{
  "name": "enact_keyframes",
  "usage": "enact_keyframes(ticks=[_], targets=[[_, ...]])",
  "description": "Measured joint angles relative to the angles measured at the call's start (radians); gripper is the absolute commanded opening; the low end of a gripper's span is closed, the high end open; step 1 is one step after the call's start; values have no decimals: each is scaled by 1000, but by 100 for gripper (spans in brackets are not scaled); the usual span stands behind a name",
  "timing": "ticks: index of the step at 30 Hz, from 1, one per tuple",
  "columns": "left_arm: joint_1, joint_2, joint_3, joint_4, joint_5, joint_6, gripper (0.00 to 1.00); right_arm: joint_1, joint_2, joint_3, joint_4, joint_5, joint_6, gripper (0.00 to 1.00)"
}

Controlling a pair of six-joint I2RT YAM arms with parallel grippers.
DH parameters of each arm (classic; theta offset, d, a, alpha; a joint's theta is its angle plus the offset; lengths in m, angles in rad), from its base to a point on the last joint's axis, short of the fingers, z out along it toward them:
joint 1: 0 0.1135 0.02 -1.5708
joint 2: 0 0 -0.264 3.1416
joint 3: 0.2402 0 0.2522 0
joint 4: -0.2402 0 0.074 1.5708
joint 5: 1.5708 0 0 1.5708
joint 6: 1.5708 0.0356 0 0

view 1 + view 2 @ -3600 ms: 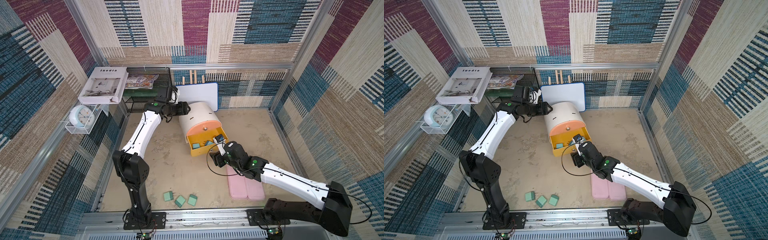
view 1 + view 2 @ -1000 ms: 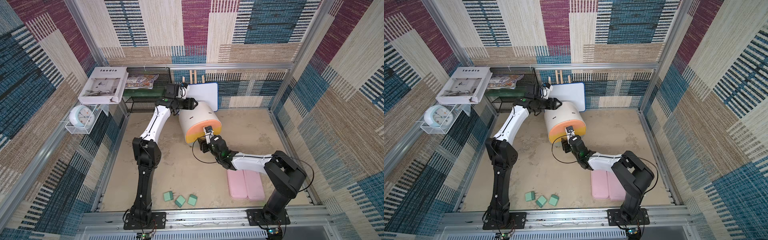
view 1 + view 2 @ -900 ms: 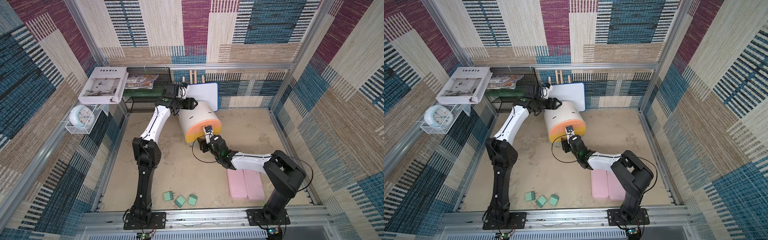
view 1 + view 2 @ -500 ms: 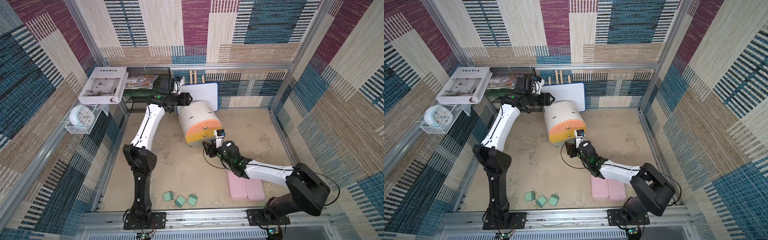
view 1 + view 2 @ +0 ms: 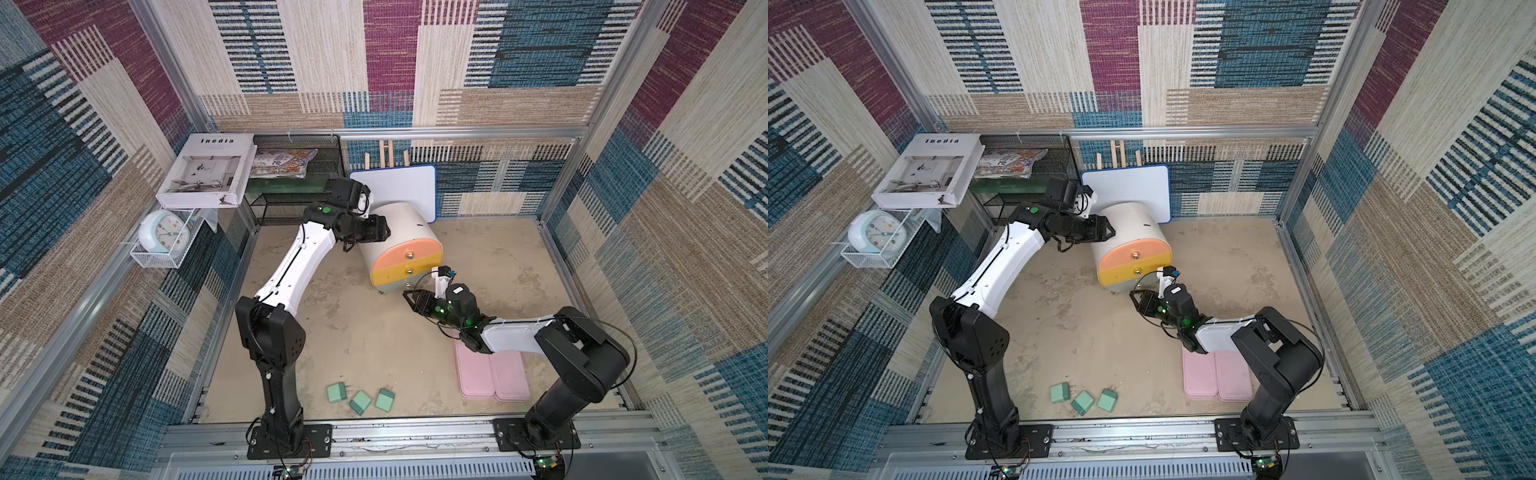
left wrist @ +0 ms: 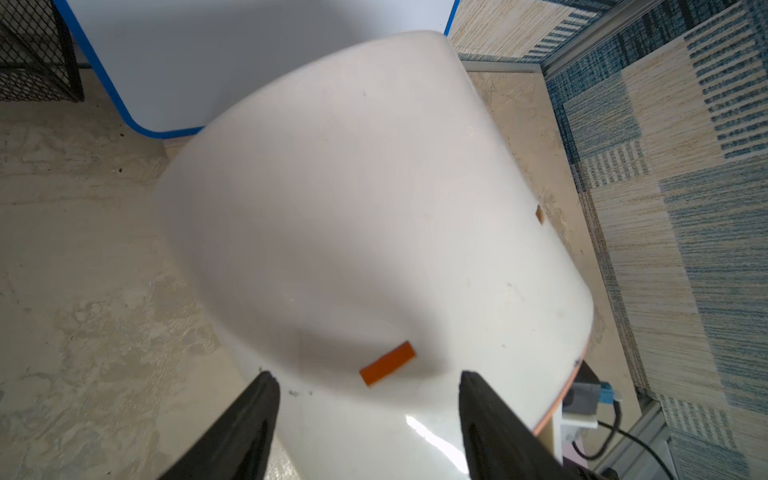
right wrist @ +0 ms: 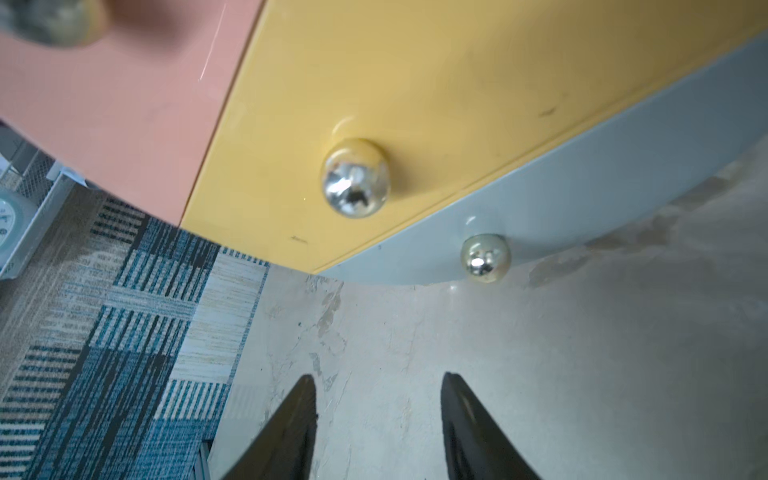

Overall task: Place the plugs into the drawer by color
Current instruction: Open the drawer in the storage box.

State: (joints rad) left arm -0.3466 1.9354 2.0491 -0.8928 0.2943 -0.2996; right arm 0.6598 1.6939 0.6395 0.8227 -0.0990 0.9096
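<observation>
So: three green plugs point(image 5: 360, 402) sit clustered on the floor point(image 5: 332, 324) at the near edge, well apart from the drawer point(image 5: 405, 253), all three fronts shut. The right gripper point(image 5: 409, 299), jaws apart and empty, is near the grey-green knob point(image 7: 485, 257). The left gripper point(image 5: 385, 232), jaws apart, is by the white shell.

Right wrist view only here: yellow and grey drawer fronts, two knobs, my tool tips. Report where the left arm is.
Observer: The left tool is at the left side of the cabinet, by its white shell, jaws apart; contact unclear.
Operator: Locate any loose plugs.
Observer: Three green plugs lie on the floor near the front rail.
Operator: Name anything under my forearm.
Observer: Two pink trays lie side by side, partly beneath it.
</observation>
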Motion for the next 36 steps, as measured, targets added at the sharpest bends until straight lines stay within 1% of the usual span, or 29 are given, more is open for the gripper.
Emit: enact_keyframes(ticks=[4, 9, 17, 27, 36], targets=[[-2, -19, -35, 2, -7, 5, 72, -43, 76, 0, 66, -22, 47, 48], [-1, -40, -91, 48, -5, 8, 72, -65, 154, 14, 144, -64, 95, 47], [0, -55, -138, 118, -2, 12, 72, -90, 248, 30, 259, -99, 163, 45], [1, -55, -149, 146, 15, 13, 72, -111, 373, 72, 425, -167, 242, 43], [3, -54, -161, 171, 19, 13, 72, -118, 416, 116, 470, -178, 278, 37]])
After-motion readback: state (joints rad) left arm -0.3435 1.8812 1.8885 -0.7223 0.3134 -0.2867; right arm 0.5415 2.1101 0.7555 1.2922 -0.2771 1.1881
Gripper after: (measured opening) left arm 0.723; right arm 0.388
